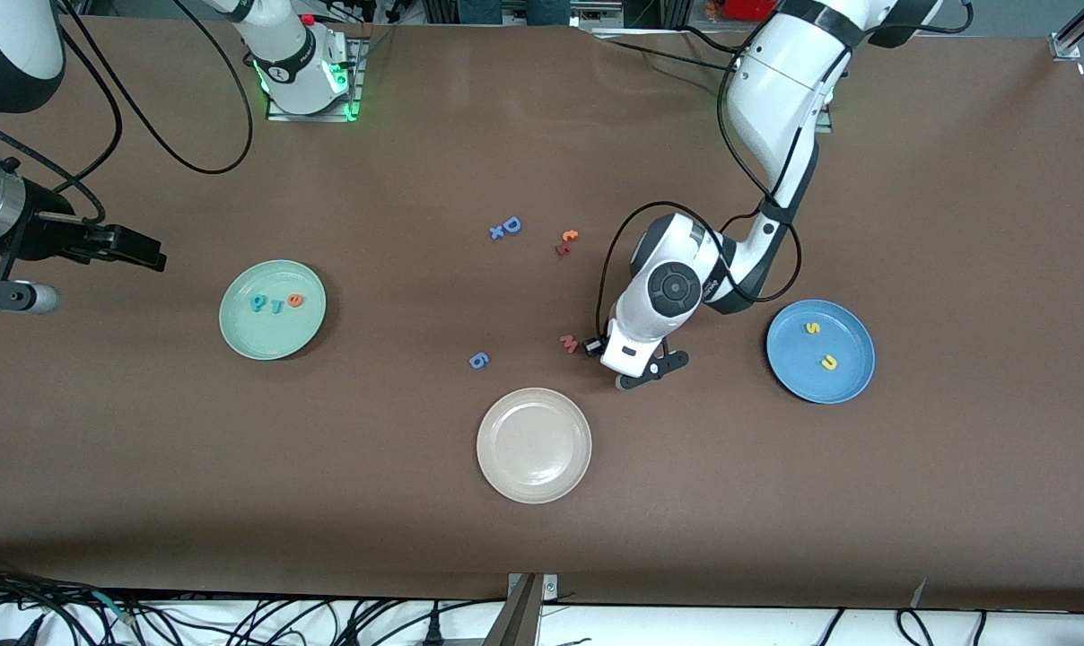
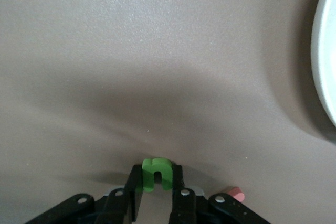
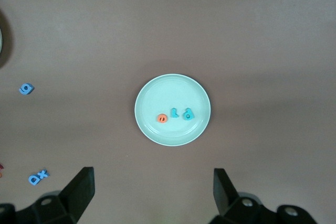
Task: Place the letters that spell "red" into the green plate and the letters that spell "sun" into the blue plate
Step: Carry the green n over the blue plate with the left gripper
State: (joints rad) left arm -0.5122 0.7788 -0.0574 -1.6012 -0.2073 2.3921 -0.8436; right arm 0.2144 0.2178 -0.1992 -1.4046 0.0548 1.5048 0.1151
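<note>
My left gripper (image 1: 600, 345) (image 2: 157, 178) is low at the table between the cream plate and the blue plate (image 1: 852, 381), shut on a dark green "u" (image 2: 156, 171) pinched between its fingers. The hand hides that letter in the front view. In the blue plate lie a yellow "s" (image 1: 811, 327) and a yellow "n" shape (image 1: 829, 362). The green plate (image 1: 246, 336) (image 3: 152, 95) holds a teal "d" shape (image 1: 257, 304), a teal "r" (image 1: 276, 305) and an orange "e" (image 1: 296, 300). My right gripper (image 1: 138, 251) (image 3: 152, 192) hangs open and empty, high above the table at the right arm's end.
A cream-white plate (image 1: 534, 484) sits nearer the front camera than the left hand. A pink "m" (image 1: 569, 343) lies right beside the left fingers. Loose on the table are a blue "6" (image 1: 478, 361), a blue "D" with a small "x" (image 1: 506, 227) and a red-orange letter pair (image 1: 566, 240).
</note>
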